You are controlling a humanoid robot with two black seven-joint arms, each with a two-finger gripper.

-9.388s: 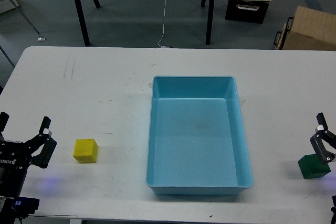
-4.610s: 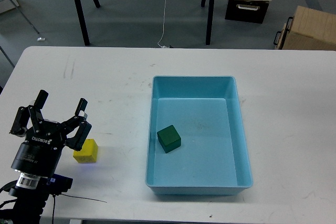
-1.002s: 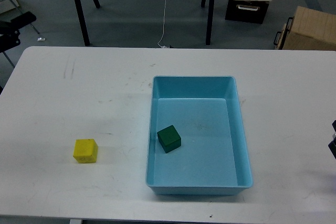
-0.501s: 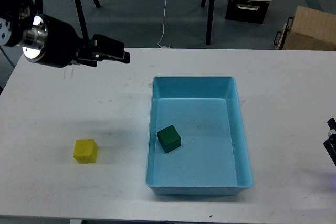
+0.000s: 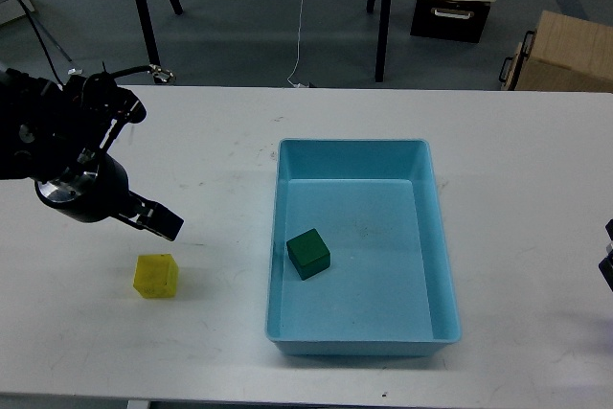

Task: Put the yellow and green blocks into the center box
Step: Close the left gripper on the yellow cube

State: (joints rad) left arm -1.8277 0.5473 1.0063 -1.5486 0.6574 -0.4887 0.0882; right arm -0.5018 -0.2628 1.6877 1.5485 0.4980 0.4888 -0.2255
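At the left of the frame our left arm [image 5: 57, 141] comes in as a bulky black mass with a round silver-rimmed joint, and from it our left gripper [image 5: 158, 221] points down and to the right. It shows only as one dark, narrow shape, seen from the side, so we cannot tell whether its fingers are parted or together. It holds nothing that we can see, and its tip hangs just above the yellow block [image 5: 156, 275] with a strip of white table [image 5: 192, 160] showing between them.

The yellow block sits on the table in the lower left, well apart from the blue tray [image 5: 442, 237], which fills the centre of the frame. The green block [image 5: 308, 253] lies on the tray's flat bottom, near the left wall and turned a little askew to it.

At the far right edge, about two thirds of the way down, a small dark piece of our right gripper [image 5: 608, 261] juts into view. So little of it shows that we cannot tell how its fingers stand. It touches nothing visible.
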